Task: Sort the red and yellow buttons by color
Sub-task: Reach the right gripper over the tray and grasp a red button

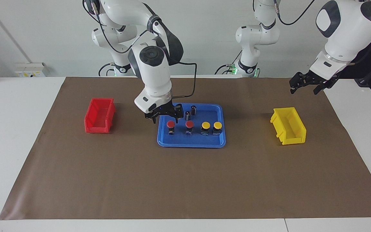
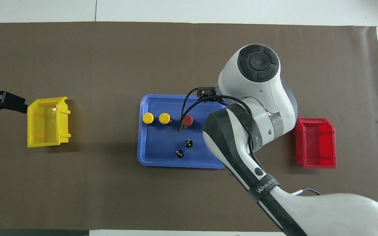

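R arm (image 1: 165,113) bent low over blue tray (image 1: 216,141), jaws open.

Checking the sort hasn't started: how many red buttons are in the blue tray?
2. Both stand in the blue tray in the row with the yellow buttons, at its right-arm end: one red button under the right tool, the other red button beside it.

Place: a robotics lab bench.
Arms: two white Franka arms (image 1: 153,64) are mounted at 12 o'clock in the facing view.
Surface: a white table (image 1: 11,129) is covered by a brown mat (image 1: 185,180).
Wall: bare, pale; a socket strip (image 1: 31,69) is seen at 10 o'clock.
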`<state>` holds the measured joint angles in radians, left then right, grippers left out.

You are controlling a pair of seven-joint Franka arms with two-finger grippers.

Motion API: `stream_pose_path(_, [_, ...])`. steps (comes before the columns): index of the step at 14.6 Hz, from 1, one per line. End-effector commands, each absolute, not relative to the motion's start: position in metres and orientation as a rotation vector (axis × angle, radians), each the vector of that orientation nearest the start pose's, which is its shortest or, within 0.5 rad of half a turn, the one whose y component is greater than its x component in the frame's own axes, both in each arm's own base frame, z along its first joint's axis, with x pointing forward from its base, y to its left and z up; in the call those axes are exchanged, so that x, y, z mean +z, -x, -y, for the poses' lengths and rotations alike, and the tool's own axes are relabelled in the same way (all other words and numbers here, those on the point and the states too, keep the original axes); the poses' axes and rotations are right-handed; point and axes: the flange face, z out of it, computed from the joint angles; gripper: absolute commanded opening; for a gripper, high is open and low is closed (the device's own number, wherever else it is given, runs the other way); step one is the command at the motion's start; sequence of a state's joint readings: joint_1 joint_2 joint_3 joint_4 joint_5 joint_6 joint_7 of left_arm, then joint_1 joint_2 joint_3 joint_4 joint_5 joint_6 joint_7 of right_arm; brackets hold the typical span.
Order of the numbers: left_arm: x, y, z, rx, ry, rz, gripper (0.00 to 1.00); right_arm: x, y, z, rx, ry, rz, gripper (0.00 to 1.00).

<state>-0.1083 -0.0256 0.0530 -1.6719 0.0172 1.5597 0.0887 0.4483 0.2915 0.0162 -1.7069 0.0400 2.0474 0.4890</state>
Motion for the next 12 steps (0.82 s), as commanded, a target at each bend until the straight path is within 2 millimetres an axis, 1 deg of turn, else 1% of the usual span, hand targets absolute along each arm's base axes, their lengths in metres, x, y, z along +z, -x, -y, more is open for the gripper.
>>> stream_pose_path(1, [0.591, -0.533, 0.022, 0.106, 3.104, -0.225, 1.0, 0.401, -0.548, -0.301, -0.035, 3.077, -0.08, 1.0])
stream_pose_path(2, [0.59, -0.533, 0.021, 0.111, 3.104, -0.225, 1.0, 0.392, -0.543, -0.303, -0.024, 3.085, -0.075, 0.99])
stream_pose_path(3, [0.587, -0.532, 0.017, 0.118, 3.104, -0.213, 1.0, 0.387, -0.542, -0.302, -0.029, 3.083, -0.076, 0.96])
stream_pose_path(6, [0.587, -0.53, 0.014, 0.121, 3.106, -0.204, 1.0, 0.378, -0.537, -0.299, -0.031, 3.086, -0.077, 0.9])
stream_pose_path(9, [0.587, -0.531, 0.014, 0.118, 3.105, -0.204, 1.0, 0.368, -0.531, -0.296, -0.051, 3.087, -0.072, 0.8])
stream_pose_path(10, [0.587, -0.531, 0.014, 0.118, 3.105, -0.204, 1.0, 0.367, -0.53, -0.298, -0.054, 3.09, -0.066, 0.77])
stream_pose_path(11, [0.587, -0.531, 0.014, 0.118, 3.104, -0.206, 1.0, 0.362, -0.527, -0.305, -0.061, 3.107, -0.027, 0.77])
stream_pose_path(12, [0.585, -0.53, 0.014, 0.126, 3.104, -0.204, 1.0, 0.361, -0.527, -0.305, -0.081, 3.123, 0.004, 0.76])
